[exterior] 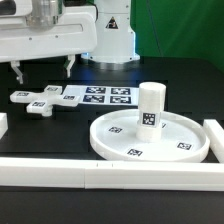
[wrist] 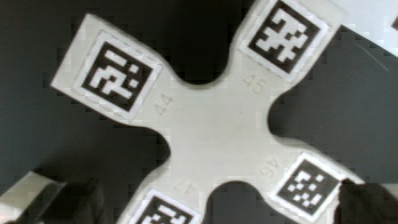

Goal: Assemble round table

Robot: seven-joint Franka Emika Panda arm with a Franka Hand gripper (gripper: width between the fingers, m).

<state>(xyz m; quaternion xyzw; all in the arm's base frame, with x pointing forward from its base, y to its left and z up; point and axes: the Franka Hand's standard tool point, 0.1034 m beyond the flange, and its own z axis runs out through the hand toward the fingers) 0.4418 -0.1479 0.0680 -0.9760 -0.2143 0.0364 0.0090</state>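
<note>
The white cross-shaped foot [exterior: 40, 100] lies flat on the black table at the exterior view's left, with a square marker on each arm. It fills the wrist view [wrist: 196, 105]. My gripper [exterior: 44, 68] hangs open above the foot, its fingers spread wide and holding nothing. In the wrist view the gripper [wrist: 214, 205] shows one dark fingertip at each side, with the foot's arms between them. The large rimmed disc [exterior: 118, 142] lies at the exterior view's right. The short cylindrical post [exterior: 150, 106] stands upright at the disc's middle.
The marker board [exterior: 101, 97] lies flat between the foot and the disc, toward the back. Long white border bars run along the front [exterior: 110, 175], the exterior view's right [exterior: 215, 135] and left [exterior: 3, 125]. The robot's white base [exterior: 110, 35] stands behind.
</note>
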